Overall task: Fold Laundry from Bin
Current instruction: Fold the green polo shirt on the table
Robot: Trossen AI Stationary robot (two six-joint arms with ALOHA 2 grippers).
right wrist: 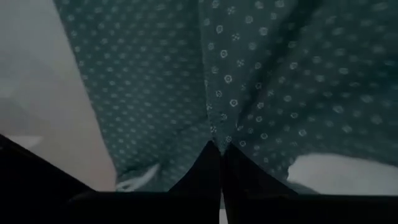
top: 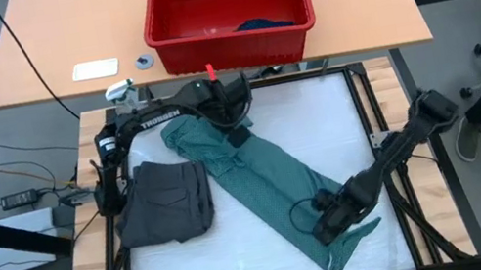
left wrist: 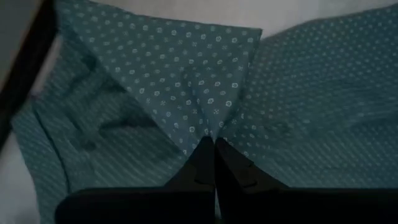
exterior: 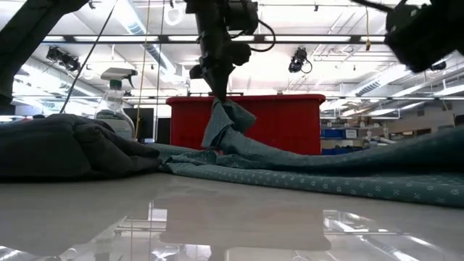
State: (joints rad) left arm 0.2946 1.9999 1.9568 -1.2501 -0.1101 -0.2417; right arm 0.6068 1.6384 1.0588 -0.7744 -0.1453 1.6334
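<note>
Both arms are on the teal dotted T-shirt (top: 267, 175), stretched as a long band slantwise across the white counter (top: 318, 121). The left gripper (top: 238, 133) has its jaws pinched tight on the cloth at the end near the red bin (top: 234, 42), lifting a peak. The right gripper (top: 322, 232) is clamped shut on the opposite end. A folded dark grey piece (top: 165, 203) lies just beside the shirt.

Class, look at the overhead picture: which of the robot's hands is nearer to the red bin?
Left. The left hand pinches the teal shirt just in front of the red bin. The right hand grips the shirt's other end, far across the table.
</note>
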